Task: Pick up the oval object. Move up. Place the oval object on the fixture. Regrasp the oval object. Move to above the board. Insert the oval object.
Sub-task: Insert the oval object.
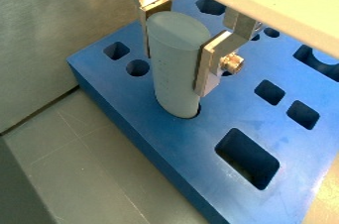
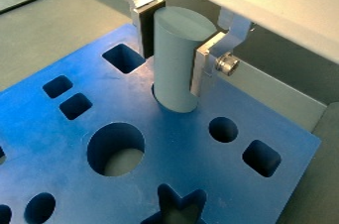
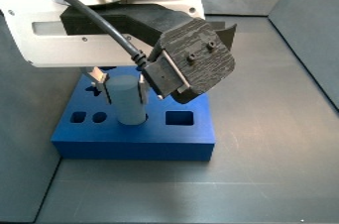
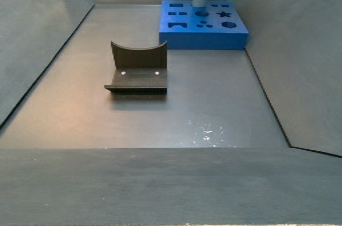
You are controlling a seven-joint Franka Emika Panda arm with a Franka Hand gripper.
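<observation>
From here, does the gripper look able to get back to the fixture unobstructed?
Probably yes. The gripper holds the oval object over the board; the fixture stands apart on bare floor, nothing between.

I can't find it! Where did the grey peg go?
The oval object stands upright between the gripper fingers, its lower end in a hole of the blue board, far from the fixture in a side view.

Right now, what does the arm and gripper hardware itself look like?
The gripper above the bright blue slab board has two flat silver plate fingers, one fixed with a small brass-coloured screw. In a side view, the arm has a white casing with a dark window, a thick black cable and a black textured wrist block.
</observation>
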